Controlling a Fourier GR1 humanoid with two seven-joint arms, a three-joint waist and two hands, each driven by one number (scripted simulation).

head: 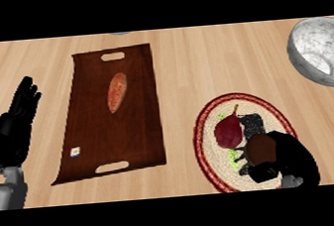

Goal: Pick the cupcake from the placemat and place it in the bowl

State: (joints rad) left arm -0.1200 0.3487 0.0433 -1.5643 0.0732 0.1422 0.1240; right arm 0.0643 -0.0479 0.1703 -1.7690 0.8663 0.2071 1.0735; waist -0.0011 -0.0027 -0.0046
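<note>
Right hand (295, 160) fingers (265, 171) curled round cupcake (262, 149) on placemat (208, 121).

Dark brown tray (131, 132), red-rimmed woven beige placemat (216, 153), white grey-marbled bowl (313, 49), brown cupcake (262, 149).

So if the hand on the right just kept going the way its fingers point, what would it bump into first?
Probably the dark red pear-shaped fruit on the round woven placemat; the right hand, curled around the brown cupcake, points up-left toward it, though height is unclear.

Left hand (13, 128): matte black, slim segmented fingers, blocky black palm, light grey cylindrical forearm (6, 193) below the wrist. Right hand (287, 157): same black finish, bulky rounded shell, small grey patch at its lower edge.
</note>
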